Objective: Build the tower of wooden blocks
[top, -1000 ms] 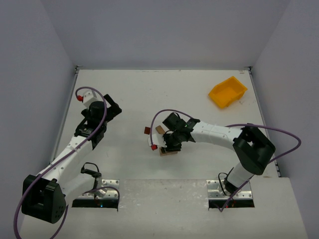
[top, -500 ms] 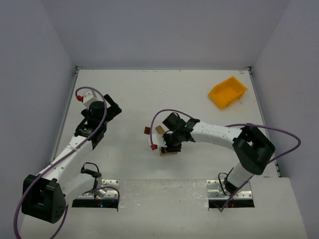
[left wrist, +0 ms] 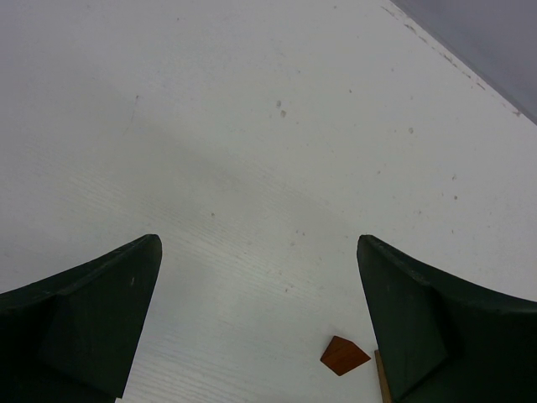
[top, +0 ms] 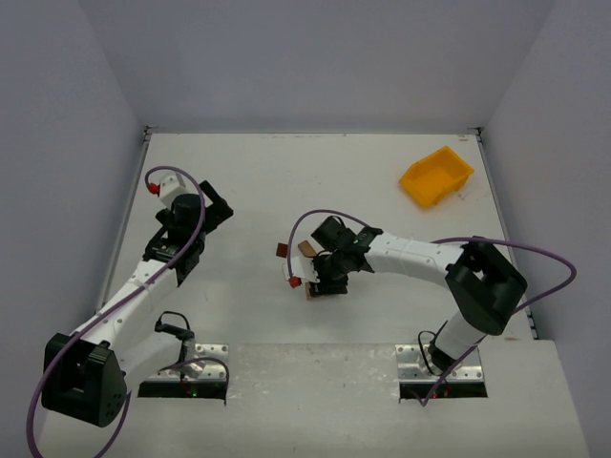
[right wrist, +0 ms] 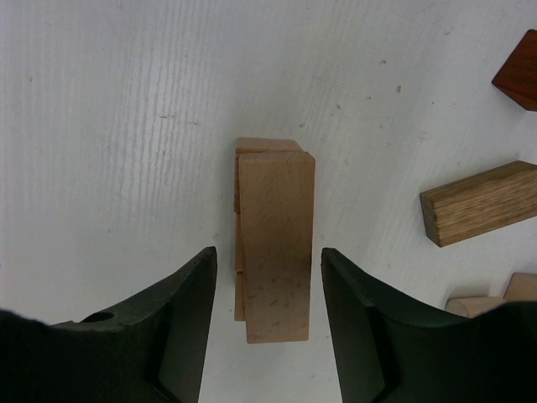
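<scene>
A stack of pale tan oblong blocks (right wrist: 273, 243) lies on the white table, the top block slightly offset from the ones under it. My right gripper (right wrist: 268, 256) is open and straddles this stack, with a gap on both sides. In the top view the right gripper (top: 325, 275) covers most of the stack (top: 320, 292). A grained oblong block (right wrist: 478, 203), a dark reddish-brown block (right wrist: 518, 71) and a pale block's corner (right wrist: 495, 304) lie behind the stack. My left gripper (left wrist: 258, 243) is open and empty, far left of the blocks (top: 212, 205).
A yellow plastic bin (top: 435, 176) sits at the back right. The reddish-brown block (top: 283, 250) and a tan block (top: 305, 248) lie just behind the right gripper. The reddish-brown block also shows in the left wrist view (left wrist: 344, 355).
</scene>
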